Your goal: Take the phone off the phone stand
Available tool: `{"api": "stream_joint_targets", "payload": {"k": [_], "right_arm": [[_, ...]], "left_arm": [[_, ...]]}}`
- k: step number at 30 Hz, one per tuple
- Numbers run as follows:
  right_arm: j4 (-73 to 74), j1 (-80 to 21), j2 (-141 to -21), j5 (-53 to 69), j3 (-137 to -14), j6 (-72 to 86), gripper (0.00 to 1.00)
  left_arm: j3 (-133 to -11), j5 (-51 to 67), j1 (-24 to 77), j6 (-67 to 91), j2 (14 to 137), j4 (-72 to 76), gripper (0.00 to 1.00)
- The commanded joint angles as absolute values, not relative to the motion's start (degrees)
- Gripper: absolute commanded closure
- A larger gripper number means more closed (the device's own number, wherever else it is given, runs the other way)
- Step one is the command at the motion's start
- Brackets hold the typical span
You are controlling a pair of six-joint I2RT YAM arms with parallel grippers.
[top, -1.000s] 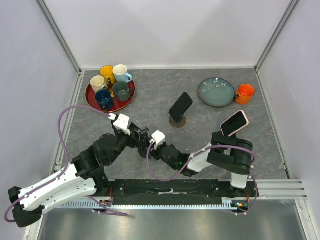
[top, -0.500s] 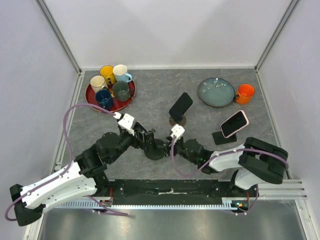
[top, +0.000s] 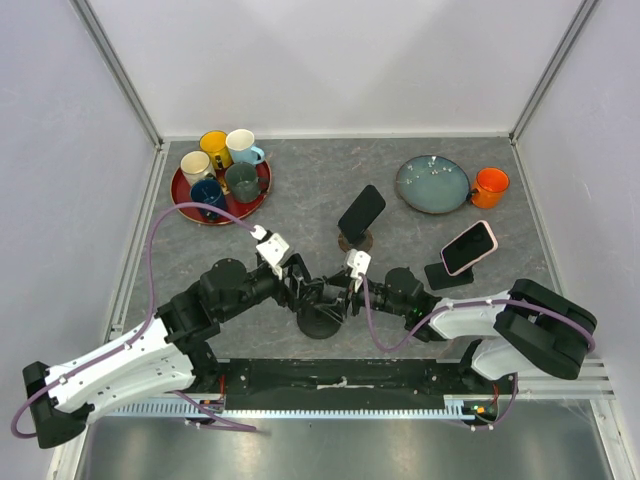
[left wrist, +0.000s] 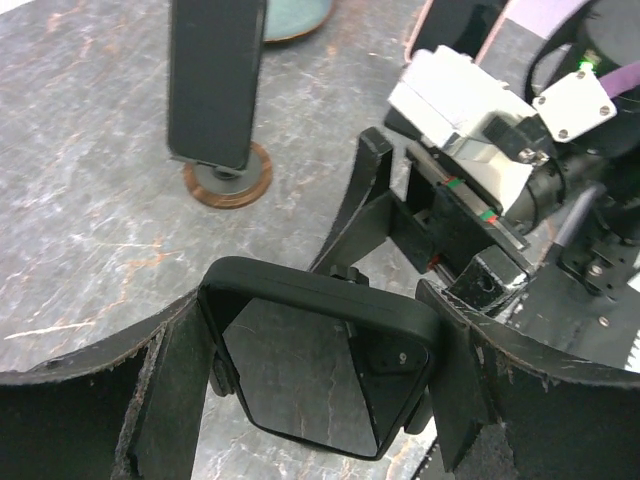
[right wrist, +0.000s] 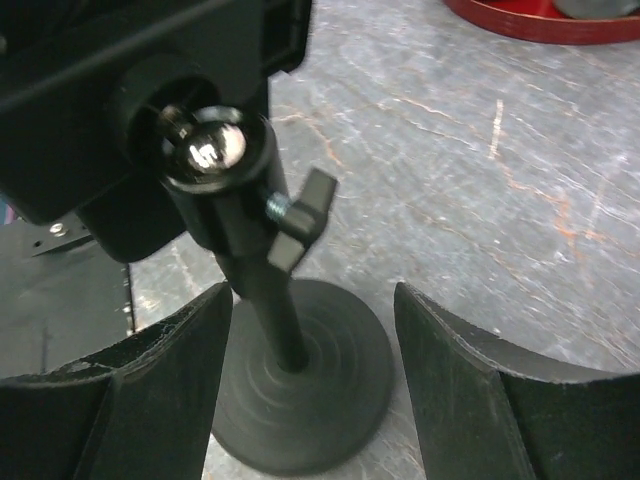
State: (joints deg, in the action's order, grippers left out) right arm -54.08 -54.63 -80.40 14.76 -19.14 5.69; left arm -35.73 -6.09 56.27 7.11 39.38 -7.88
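Observation:
A black phone sits in the cradle of a black phone stand with a round base, at the table's near middle. My left gripper is shut on the phone, one finger against each long side. From the right, my right gripper stands open over the stand's base, its fingers either side of the thin stem without touching it. In the top view both grippers, left and right, meet above the base and hide most of the phone.
Behind stands another black phone on a brown-based stand. A pink phone leans on a black stand at the right. A red tray of mugs is back left. A teal plate and orange mug are back right.
My right arm has risen a little at the black stand, and its jaws have opened around the stem. The left gripper has shifted slightly right.

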Motion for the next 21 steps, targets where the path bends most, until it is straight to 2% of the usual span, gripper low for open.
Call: {"api": "stream_joint_targets", "payload": {"k": [1, 9, 12, 15, 18, 19, 21], "right_arm": [[-54.8, -54.3, -79.5, 24.5, -22.0, 4.0, 0.27], [-55.1, -53.7, -81.1, 27.3, -22.8, 4.2, 0.31], [-55.3, -53.6, -82.6, 28.1, -23.1, 4.1, 0.42], [-56.6, -53.5, -84.3, 28.4, -22.9, 4.4, 0.58], [-57.2, -53.4, -86.4, 28.3, -22.3, 4.1, 0.96], [-57.7, -53.4, -86.9, 28.0, -21.8, 4.0, 1.0], [-58.4, -53.2, -87.9, 27.9, -21.2, 4.0, 1.0]], "left_arm": [[-39.2, 1.6, 56.2, 5.8, 37.4, 5.4, 0.98], [-38.2, 4.7, 56.2, 4.7, 37.0, 6.3, 0.98], [-38.1, 5.9, 56.2, 4.7, 37.1, 6.4, 0.98], [-38.0, 6.9, 56.2, 4.7, 37.1, 6.8, 0.98], [-37.9, 7.1, 56.2, 4.6, 36.9, 7.4, 0.98], [-37.8, 7.2, 56.2, 4.6, 36.8, 7.5, 0.98], [-37.8, 7.4, 56.2, 4.2, 36.6, 7.7, 0.98]]}}
